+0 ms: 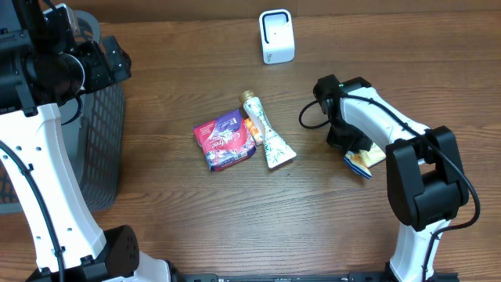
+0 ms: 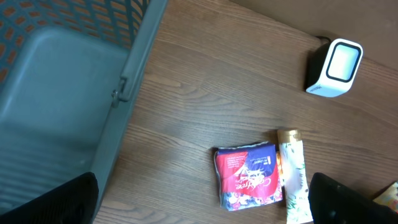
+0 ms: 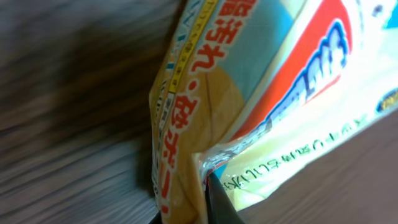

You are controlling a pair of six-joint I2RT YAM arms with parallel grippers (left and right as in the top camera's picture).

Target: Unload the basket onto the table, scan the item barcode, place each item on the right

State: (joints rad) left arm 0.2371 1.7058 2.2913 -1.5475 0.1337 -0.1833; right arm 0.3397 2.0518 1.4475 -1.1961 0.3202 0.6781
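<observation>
Packet sits clamped by one edge in the right end effector, on or just above the bench at right, likely so its barcode can be carried to the scanner, while the left end effector hangs spread wide by the basket, out of the way.

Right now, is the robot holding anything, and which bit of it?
Yes. The right gripper is shut on the yellow packet, pinching it by a folded edge. The left gripper is open and holds nothing.
</observation>
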